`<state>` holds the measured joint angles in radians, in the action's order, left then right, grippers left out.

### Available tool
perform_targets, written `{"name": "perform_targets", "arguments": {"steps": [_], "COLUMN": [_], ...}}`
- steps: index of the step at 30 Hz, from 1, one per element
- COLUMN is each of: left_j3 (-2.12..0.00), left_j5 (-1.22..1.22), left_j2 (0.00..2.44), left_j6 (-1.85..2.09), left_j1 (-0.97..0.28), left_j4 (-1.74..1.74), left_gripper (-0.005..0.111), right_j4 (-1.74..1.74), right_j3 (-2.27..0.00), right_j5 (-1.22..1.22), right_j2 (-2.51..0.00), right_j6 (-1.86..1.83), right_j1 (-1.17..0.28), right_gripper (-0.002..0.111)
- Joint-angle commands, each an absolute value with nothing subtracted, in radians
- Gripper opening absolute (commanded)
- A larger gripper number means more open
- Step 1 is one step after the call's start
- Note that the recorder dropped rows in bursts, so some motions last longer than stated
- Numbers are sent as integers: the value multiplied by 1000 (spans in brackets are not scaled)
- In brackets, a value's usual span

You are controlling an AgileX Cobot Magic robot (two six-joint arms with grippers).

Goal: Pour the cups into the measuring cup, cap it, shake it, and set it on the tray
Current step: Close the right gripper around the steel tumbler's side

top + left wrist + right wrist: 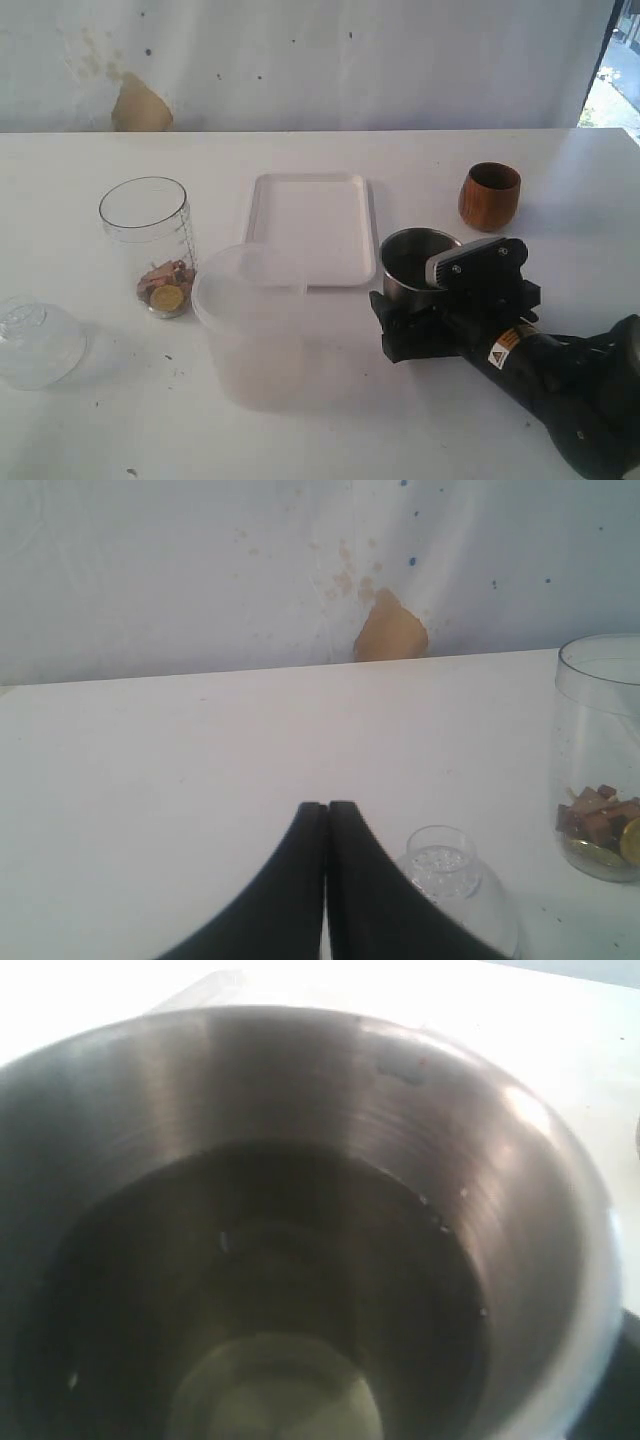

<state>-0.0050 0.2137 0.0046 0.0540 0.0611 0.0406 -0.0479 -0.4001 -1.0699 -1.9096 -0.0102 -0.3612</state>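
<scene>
While the right claw (415, 285) is standing wide around the steel tumbler (418, 262), one finger on each side of its wall, the step in hand is looking like the grasp before a pour; whether the pads are already pressing on the metal, I am not able to tell. The tumbler is sitting upright on the tabletop (330, 430), just beside the near right corner of the tray (310, 182); the right wrist view is showing what looks like liquid low inside it, so the closing is wanting to be even on the wall and the lift level, or a slop is likely. The measuring cup (148, 235) is standing well apart on the left, open-topped, with brown bits and a yellow piece at its bottom; the frosted tub (250, 320) is standing between the two, so the carry is needing to pass over or behind it; tipping slowly, with the steel rim above the clear mouth, is seeming the safe way. The left claw (327, 812) is closed tight on nothing, hanging near the cap (452, 885), which is lying on the tabletop; the brown cup (490, 195) is standing beyond the tumbler.
</scene>
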Motion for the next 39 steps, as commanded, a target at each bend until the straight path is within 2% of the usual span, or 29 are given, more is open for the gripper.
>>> {"name": "perform_targets", "arguments": {"steps": [1,39], "left_j3": [0,0], "left_j5": [202,202], "left_j2": [0,0], "left_j6": [53,53], "left_j1": [57,57], "left_j4": [34,34], "left_gripper": [1,1], "right_j4": [-51,-52], "right_j3": [-400,-400], "right_j5": [-1080,-1100], "right_j2": [-1912,-1912], "right_j6": [-21,-21], "right_j1": [-357,-357], "right_gripper": [104,104]}}
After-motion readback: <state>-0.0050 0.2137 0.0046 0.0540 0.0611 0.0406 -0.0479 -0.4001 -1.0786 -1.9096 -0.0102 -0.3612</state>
